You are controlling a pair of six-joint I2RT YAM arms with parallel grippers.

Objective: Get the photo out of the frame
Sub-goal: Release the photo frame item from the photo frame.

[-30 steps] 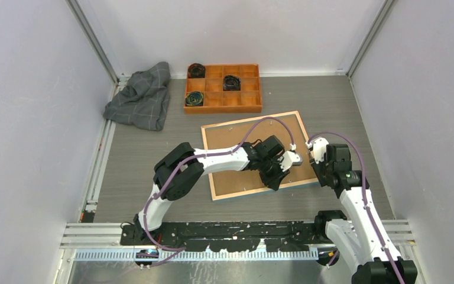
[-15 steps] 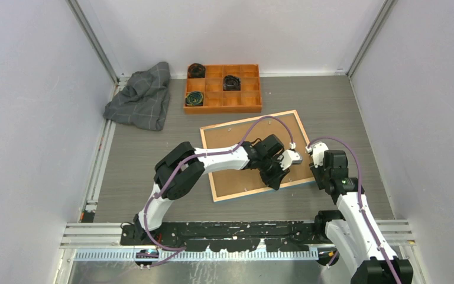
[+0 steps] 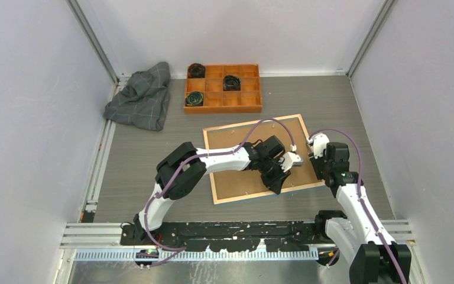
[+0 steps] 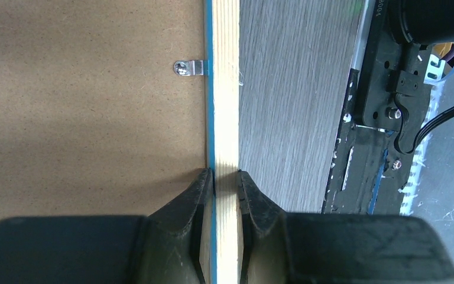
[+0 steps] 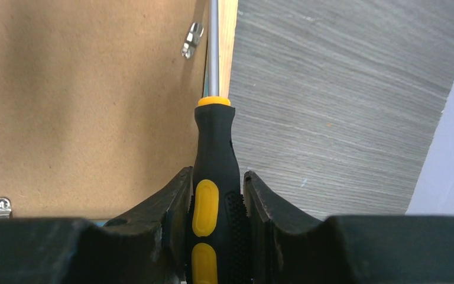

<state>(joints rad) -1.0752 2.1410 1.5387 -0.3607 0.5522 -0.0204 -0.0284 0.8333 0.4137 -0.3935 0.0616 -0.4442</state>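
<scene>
Left wrist: left hand [image 4: 226, 179] clamped on wooden rim of frame [image 4: 226, 89]; frame lies face-down on surface [image 4: 289, 89], backing board [image 4: 83, 106] up. Right wrist: right hand [image 5: 216, 186] grips screwdriver [image 5: 214, 148], shaft along rim, beside metal clip [image 5: 192, 38].

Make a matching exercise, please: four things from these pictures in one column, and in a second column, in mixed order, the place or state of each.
Things:
1 frame
2 screwdriver
3 orange tray
4 grey cloth

States:
A crumpled, far left corner
B held in the right pincer
C rim pinched by the left pincer
D far side, holds dark rolls

Pairs: 1-C; 2-B; 3-D; 4-A
</scene>
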